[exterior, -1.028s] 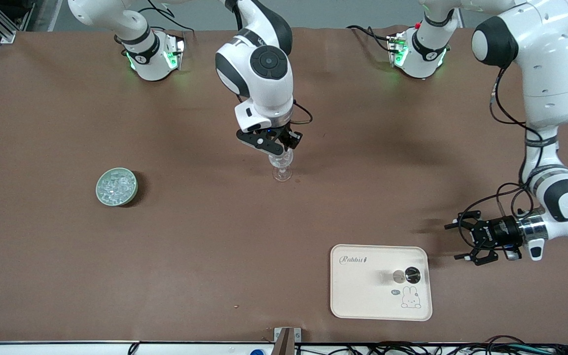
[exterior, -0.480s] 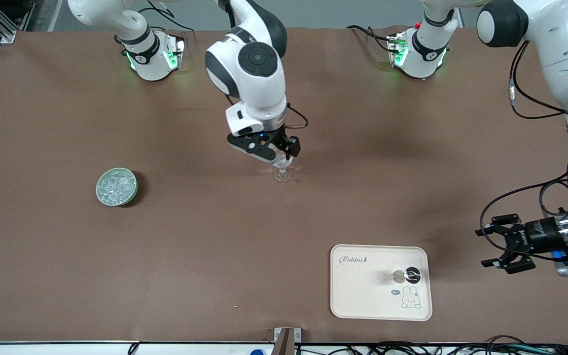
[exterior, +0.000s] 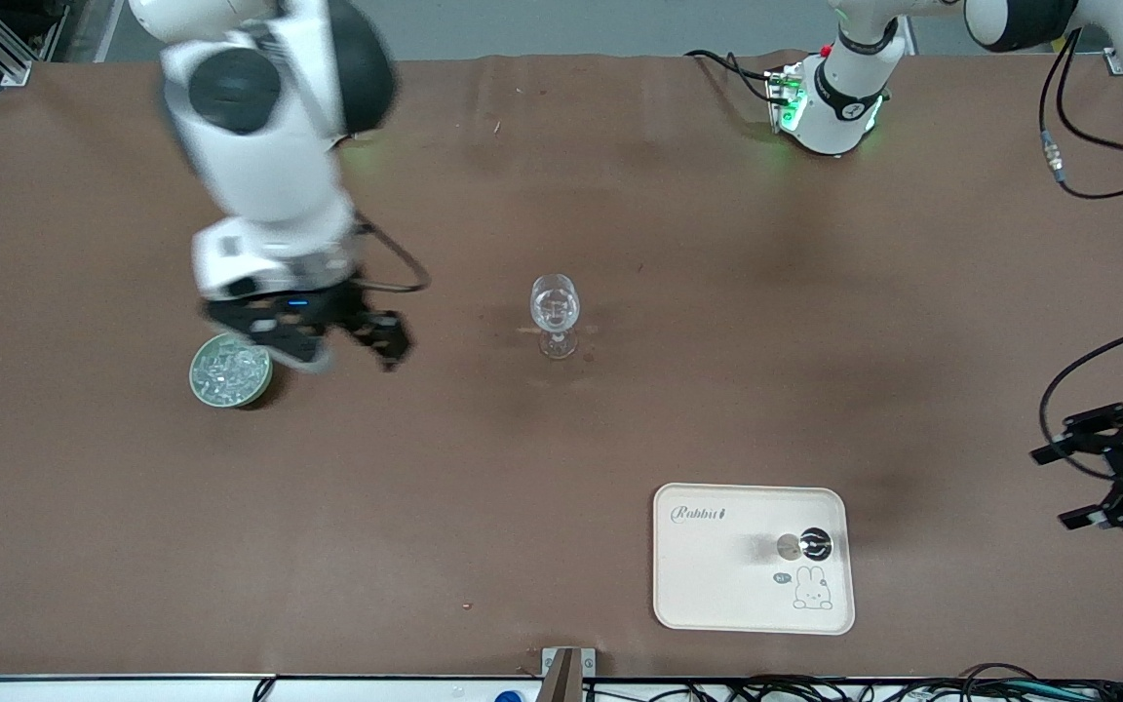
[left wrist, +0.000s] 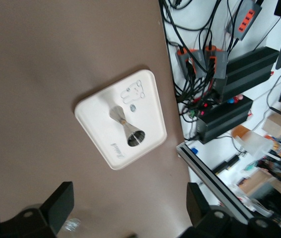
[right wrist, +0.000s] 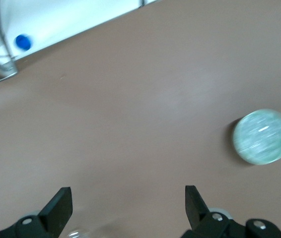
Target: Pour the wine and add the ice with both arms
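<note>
A clear stemmed wine glass (exterior: pixel 555 310) stands upright in the middle of the table. A green bowl (exterior: pixel 230 370) full of small clear ice cubes sits toward the right arm's end; it also shows in the right wrist view (right wrist: pixel 262 136). My right gripper (exterior: pixel 352 351) is open and empty, in the air just beside the bowl, between it and the glass. My left gripper (exterior: pixel 1054 487) is open and empty, high over the table's edge at the left arm's end, apart from the tray. Both wrist views show open jaws with nothing held between them.
A cream tray (exterior: pixel 717 585) with a rabbit print lies near the front edge, with a small metal jigger (exterior: pixel 805 544) on it; the tray (left wrist: pixel 101 144) and jigger (left wrist: pixel 129 130) show in the left wrist view. Cables and boxes lie past the table's edge.
My right gripper has swung away from over the wine glass to beside the ice bowl. My left gripper has drawn back from the tray toward its end of the table.
</note>
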Motion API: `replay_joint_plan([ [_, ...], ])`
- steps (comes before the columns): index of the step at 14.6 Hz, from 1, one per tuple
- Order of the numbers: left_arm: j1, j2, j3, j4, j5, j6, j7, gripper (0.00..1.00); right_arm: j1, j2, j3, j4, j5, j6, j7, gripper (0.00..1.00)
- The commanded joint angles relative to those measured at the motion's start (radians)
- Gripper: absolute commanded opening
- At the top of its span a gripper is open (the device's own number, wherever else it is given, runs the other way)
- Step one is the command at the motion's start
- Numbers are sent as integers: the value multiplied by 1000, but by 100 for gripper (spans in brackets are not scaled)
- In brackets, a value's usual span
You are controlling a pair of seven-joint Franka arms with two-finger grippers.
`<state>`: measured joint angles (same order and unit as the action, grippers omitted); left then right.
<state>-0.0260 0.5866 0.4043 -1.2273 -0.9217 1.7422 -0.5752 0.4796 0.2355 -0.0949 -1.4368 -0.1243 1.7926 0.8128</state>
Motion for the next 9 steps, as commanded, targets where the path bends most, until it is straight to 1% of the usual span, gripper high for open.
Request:
replay_joint_plan([
  [1, -17, -120, -89, -31, 243, -3, 90, 100, -172, -94, 26, -34, -6, -59, -191, 100],
  [3, -18, -189, -154, -64, 401, -7, 205, 100, -283, -131, 29, -34, 6, -100, -350, 100],
  [4, -18, -211, -182, -67, 469, -42, 260, 100, -341, -152, 34, -34, 11, -119, -450, 100],
  [6, -18, -267, -244, -81, 616, -73, 366, 100, -400, -192, 34, -34, 23, -186, -576, 100],
  [7, -17, -310, -275, -115, 676, -73, 409, 100, -433, -209, 35, -34, 55, -214, -619, 100],
  [8, -17, -350, -292, -145, 714, -75, 441, 100, -470, -222, 37, -34, 107, -241, -677, 100],
  [9, -17, -401, -311, -188, 742, -73, 464, 100, -492, -228, 37, -34, 130, -255, -716, 100],
])
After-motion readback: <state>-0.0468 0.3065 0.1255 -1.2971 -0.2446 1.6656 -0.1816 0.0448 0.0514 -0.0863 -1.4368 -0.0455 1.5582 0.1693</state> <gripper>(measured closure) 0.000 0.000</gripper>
